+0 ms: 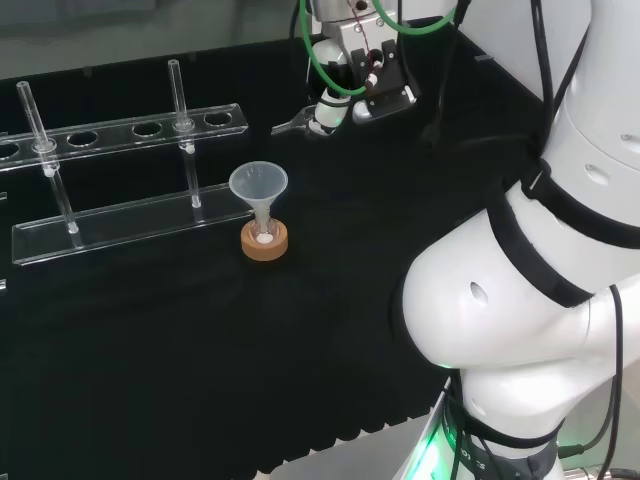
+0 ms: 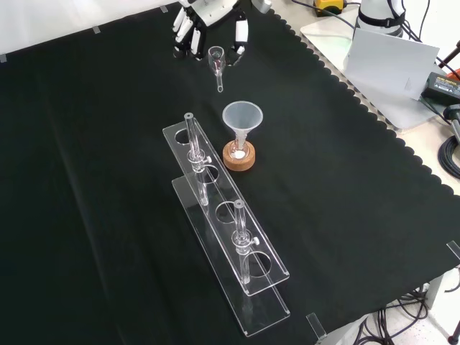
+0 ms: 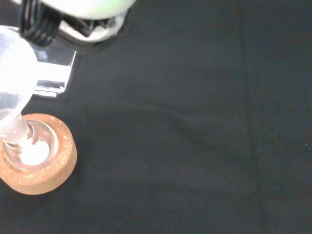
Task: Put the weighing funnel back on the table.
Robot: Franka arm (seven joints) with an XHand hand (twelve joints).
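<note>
Weighing funnel (image 2: 216,63) in robot hand (image 2: 205,11) (partly cropped) | held

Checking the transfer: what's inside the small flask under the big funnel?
The funnel stem and a small white lump at the bottom of the flask, in its cork ring. The cone hides its neck.

The tabletop (image 2: 345,187) is covered with black cloth whose scalloped edge runs along the right of the front view. A long clear two-tier rack (image 2: 218,194) stands on the cloth. Just beside its far end, to the right in the front view, sits a cork ring (image 2: 239,159). Near the top of that view is the weighing funnel (image 2: 216,63); it is held in the robot's hand, above the cloth.
</note>
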